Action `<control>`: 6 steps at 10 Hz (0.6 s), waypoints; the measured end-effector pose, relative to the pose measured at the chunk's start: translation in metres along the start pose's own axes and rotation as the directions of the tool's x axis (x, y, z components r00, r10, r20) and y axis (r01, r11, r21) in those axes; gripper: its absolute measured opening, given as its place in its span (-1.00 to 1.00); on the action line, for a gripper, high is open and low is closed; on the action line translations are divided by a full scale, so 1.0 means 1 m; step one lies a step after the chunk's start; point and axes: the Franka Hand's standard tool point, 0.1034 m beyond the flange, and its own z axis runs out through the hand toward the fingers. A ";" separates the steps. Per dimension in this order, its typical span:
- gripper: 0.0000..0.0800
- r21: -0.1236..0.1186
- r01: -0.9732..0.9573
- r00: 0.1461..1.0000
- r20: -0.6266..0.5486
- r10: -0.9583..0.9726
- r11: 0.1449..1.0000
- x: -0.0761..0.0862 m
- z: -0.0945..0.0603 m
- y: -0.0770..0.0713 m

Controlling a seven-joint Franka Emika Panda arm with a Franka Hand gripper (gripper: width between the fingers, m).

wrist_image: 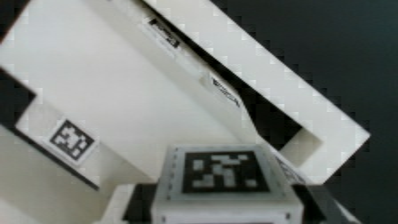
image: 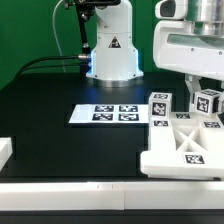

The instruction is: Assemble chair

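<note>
Hanging over the black tabletop's corner at the exterior view's right, the white two-finger gripper (image: 196,88) sits low above the cluster of small white plastic chair parts (image: 185,140). A wide X-braced flat panel (image: 188,148) lies at the front of that cluster, near the table's front edge, bearing a black-and-white square tag. Behind it stand chunky tagged blocks (image: 159,106), and another tagged block (image: 208,103) is held between the fingers. The jaws are closed on that block. In the wrist view, a tagged white block (wrist_image: 221,171) fills the space close to the camera, with slanted white panel surfaces (wrist_image: 160,95) beyond it. The flat white marker board (image: 104,114) lies near the table's middle, right beside the chair parts. A plain white untagged edge block (image: 5,152) rests at the table's edge on the exterior view's left.
</note>
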 end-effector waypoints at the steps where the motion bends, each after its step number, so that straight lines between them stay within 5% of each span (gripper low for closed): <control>1: -0.34 0.000 -0.041 0.999 0.000 0.041 0.999 0.000 0.000 0.000; 2: -0.32 -0.001 -0.018 1.000 -0.001 0.018 1.000 0.000 0.000 0.000; 3: 0.17 -0.001 0.016 1.000 -0.001 -0.016 1.000 0.000 0.000 0.000; 4: 0.46 -0.008 0.104 0.995 0.005 -0.104 0.995 0.000 -0.001 0.000; 6: 0.60 -0.023 0.423 0.906 0.024 -0.423 0.906 -0.003 -0.002 0.001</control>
